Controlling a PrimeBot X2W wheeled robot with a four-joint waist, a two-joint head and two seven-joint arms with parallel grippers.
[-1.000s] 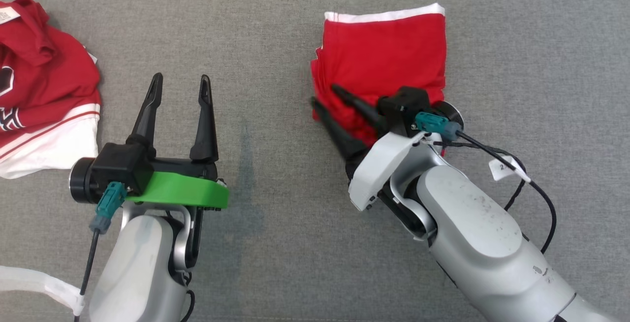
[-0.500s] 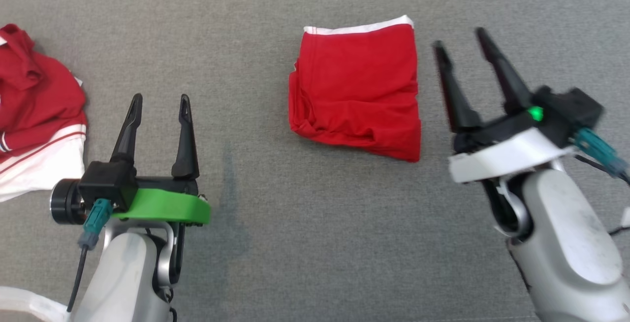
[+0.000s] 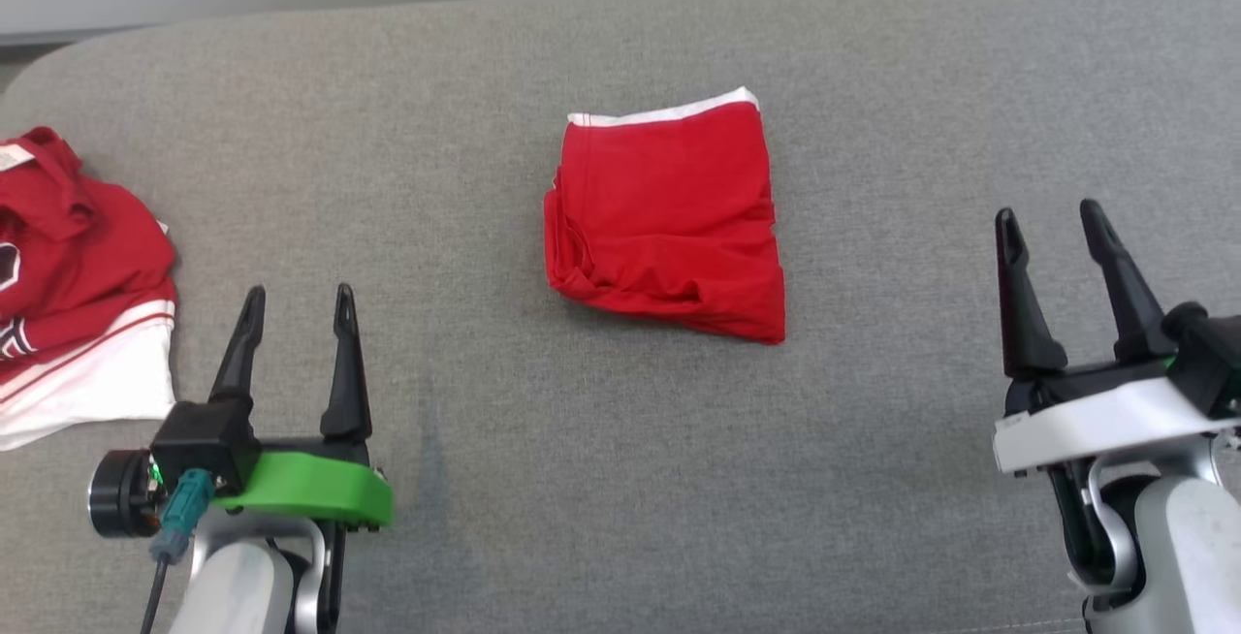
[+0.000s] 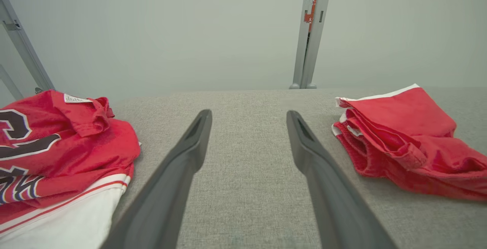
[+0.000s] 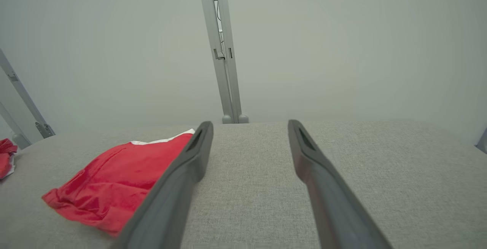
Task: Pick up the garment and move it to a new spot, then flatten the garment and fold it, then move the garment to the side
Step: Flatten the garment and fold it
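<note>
On the grey fabric table (image 3: 601,479) the red white-hemmed cloth garment (image 3: 669,217) lies folded; left gripper (image 3: 299,292) and right gripper (image 3: 1048,212) have jaws apart, empty; moving aside possibly remains.

Setting: a robot test station in a lab-type room, not a domestic space. Indicators: a counter (image 3: 873,81) covered in plain grey fabric, with a rounded corner; bare pale wall panels (image 4: 152,32) directly behind it; an upright aluminium frame post (image 5: 224,70) between the panels; slanted metal braces (image 5: 23,92) with bolted brackets at one side.
</note>
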